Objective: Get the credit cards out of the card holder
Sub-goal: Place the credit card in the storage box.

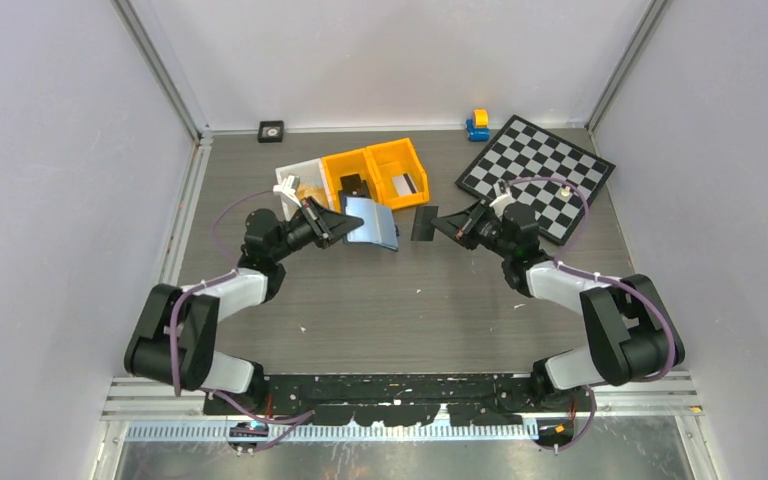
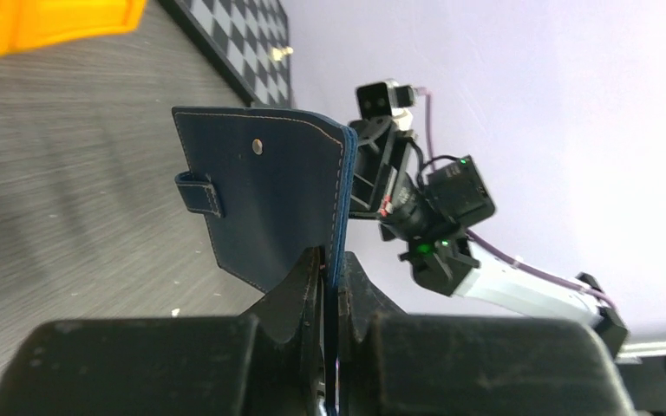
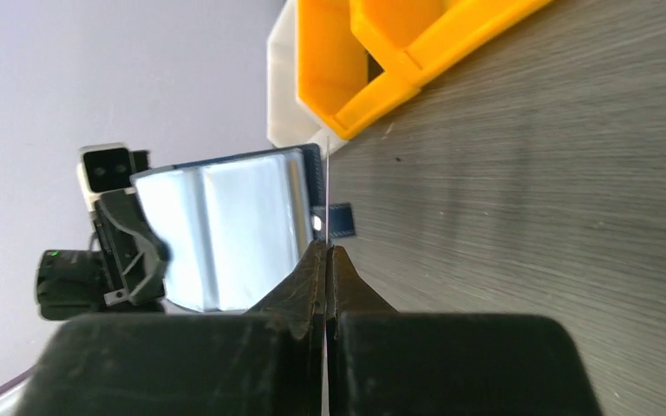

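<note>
Pinching one edge of the open card holder [image 1: 372, 222], the left pincer [image 1: 340, 225] has its two fingers pressed onto the navy cover, as the left wrist view shows [image 2: 328, 260]. The holder [image 2: 269, 199] sits at mid-bench, spread so its pale blue-grey inside [image 3: 225, 225] faces the right arm. One snap tab [image 2: 198, 192] sticks out from the far edge of the cover. Whether the holder touches the bench [image 1: 410, 310] cannot be told.

The right pincer [image 1: 438, 225] is closed on one dark card [image 1: 424, 222]. From above, the card appears just beside the holder's right edge with a narrow gap between them. In the right wrist view the card shows only edge-on, as a thin pale line [image 3: 328, 173] rising from the pressed-together fingertips [image 3: 325, 251]. No second card can be made out.

Three bins stand in a row just behind the holder: one white bin [image 1: 295, 178] and two orange bins [image 1: 336, 165] [image 1: 400, 152]. The left orange one holds a black item [image 1: 352, 185], and the right one holds a pale flat item [image 1: 405, 183].

One chessboard [image 1: 535, 165] lies at the back right, and the right arm reaches over its near corner. One small blue and yellow toy [image 1: 477, 125] and one small black square [image 1: 271, 129] sit against the back wall.

Walls close the bench on the left, back and right. The widest stretch of bench surface lies between the two pincers and the arm bases.
</note>
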### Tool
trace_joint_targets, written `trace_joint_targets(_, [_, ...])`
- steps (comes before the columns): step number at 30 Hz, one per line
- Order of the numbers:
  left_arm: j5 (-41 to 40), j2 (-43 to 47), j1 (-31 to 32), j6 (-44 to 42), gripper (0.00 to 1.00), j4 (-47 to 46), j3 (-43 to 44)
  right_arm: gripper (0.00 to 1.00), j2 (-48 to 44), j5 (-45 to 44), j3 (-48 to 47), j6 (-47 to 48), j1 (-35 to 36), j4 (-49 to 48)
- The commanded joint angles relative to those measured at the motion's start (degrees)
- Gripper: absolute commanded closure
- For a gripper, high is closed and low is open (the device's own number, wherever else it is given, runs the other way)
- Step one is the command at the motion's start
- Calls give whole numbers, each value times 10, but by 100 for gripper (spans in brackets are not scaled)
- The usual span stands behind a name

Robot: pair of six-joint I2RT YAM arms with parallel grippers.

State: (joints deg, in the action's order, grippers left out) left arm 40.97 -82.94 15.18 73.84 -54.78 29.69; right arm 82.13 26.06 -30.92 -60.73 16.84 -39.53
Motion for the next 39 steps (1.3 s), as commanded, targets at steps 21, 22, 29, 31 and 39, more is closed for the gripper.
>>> trace_joint_targets(21, [-174, 285, -9, -180, 100, 348, 8, 100, 121, -41, -239, 167, 63, 192])
trace_joint_targets(22, [-176, 292, -9, -181, 100, 353, 9, 100, 134, -38, -252, 167, 66, 191])
trace_joint_targets(29, [-209, 344, -9, -177, 100, 371, -10, 100, 179, -53, -343, 210, 91, 257])
trace_joint_targets(31, [-231, 364, -8, -181, 100, 375, -20, 100, 187, -62, -379, 226, 100, 292])
trace_joint_targets(39, [-294, 421, -9, -228, 100, 439, -15, 99, 236, -73, -511, 262, 119, 380])
